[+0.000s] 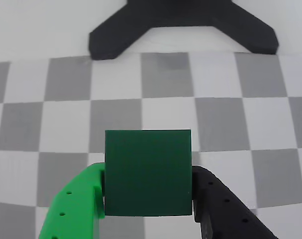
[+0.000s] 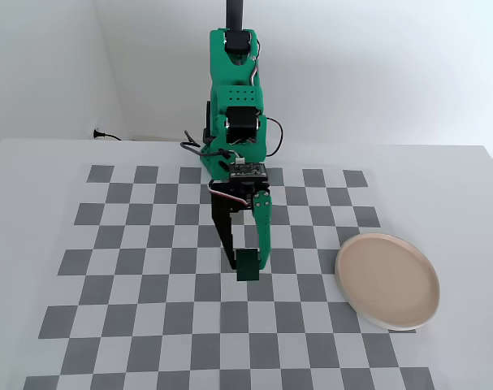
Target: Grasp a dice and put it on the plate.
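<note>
The tool (image 2: 247,266) is closed on the dice (image 1: 148,173), one finger on each side face, so the cube sits square over the checkered worktop (image 2: 149,276), well apart from the plate (image 2: 387,280) at the right in the fixed view.

plate (image 2: 387,280) on checkerboard table (image 2: 132,292)

White walls (image 2: 376,65), white table (image 2: 35,162) with a grey-and-white checkerboard mat (image 2: 149,309).
</note>
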`<state>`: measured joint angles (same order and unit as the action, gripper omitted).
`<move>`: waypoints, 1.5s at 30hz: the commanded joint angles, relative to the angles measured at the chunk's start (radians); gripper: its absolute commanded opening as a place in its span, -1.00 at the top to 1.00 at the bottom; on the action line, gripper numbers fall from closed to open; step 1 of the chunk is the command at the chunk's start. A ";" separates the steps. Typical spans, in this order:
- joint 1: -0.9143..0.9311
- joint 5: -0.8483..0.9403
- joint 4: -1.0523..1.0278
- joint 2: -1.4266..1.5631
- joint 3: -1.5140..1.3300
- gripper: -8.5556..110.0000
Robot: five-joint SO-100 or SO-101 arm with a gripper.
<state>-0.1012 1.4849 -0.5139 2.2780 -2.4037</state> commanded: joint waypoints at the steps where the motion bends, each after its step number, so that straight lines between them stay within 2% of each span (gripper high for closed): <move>1: -0.092 -0.008 -0.072 0.124 0.021 0.93; 10: -0.273 0.048 -0.032 0.296 -0.126 0.93; 23: -0.485 0.025 -0.060 0.331 -0.130 0.93; 29: -0.552 -0.017 0.044 0.229 -0.118 0.93; 45: -0.658 -0.035 0.103 -0.169 0.137 0.93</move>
<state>-0.7455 1.4588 -0.4464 2.1721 -2.4283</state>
